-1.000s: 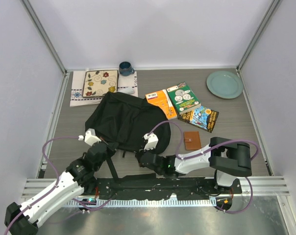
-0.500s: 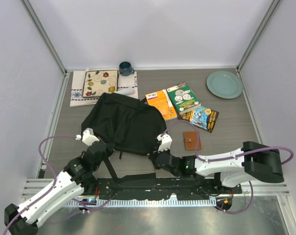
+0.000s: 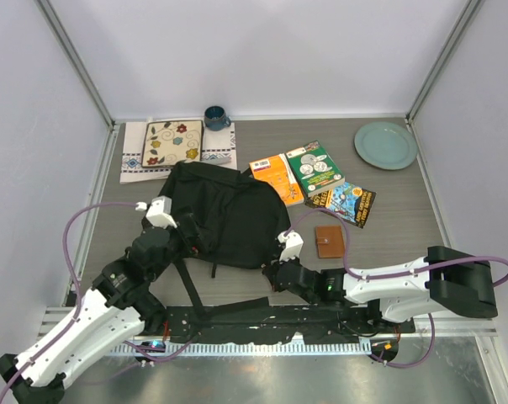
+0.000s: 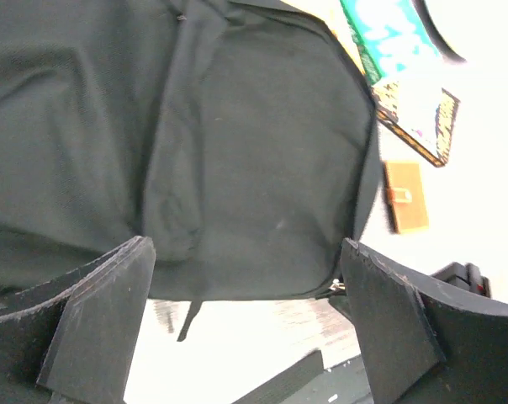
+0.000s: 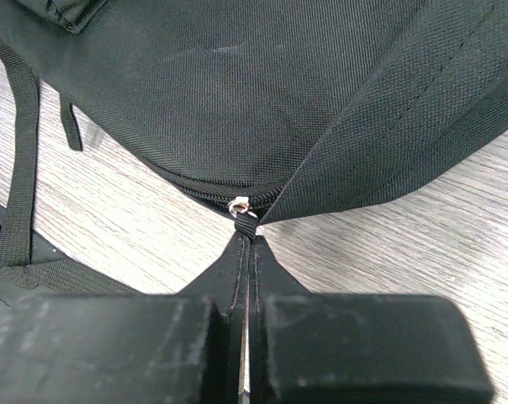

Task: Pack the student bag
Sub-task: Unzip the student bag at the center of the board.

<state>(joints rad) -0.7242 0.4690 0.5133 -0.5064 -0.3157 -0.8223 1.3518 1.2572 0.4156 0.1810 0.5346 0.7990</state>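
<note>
The student bag (image 3: pixel 224 215) is a big black backpack lying flat mid-table, with its straps (image 3: pixel 187 286) trailing toward the near edge. My left gripper (image 3: pixel 189 234) hovers over the bag's left side. In the left wrist view it (image 4: pixel 250 328) stands wide open, with only table and black fabric (image 4: pixel 237 151) between its fingers. My right gripper (image 3: pixel 279 269) sits at the bag's near right corner. In the right wrist view it (image 5: pixel 247 307) is shut on the black zipper pull tab (image 5: pixel 248 244) just below the metal slider (image 5: pixel 240 204).
An orange book (image 3: pixel 277 177), a green book (image 3: pixel 314 167) and a blue comic book (image 3: pixel 341 204) lie right of the bag, with a brown wallet (image 3: pixel 329 241) nearer. A green plate (image 3: pixel 385 144) is far right. A floral mat (image 3: pixel 171 143) and a blue mug (image 3: pixel 215 117) are at the back left.
My left gripper has let go of the bag, opened wide and lifted away from the near edge. My right gripper has drawn the zipper tab to the right, and the bag has stayed nearly in place.
</note>
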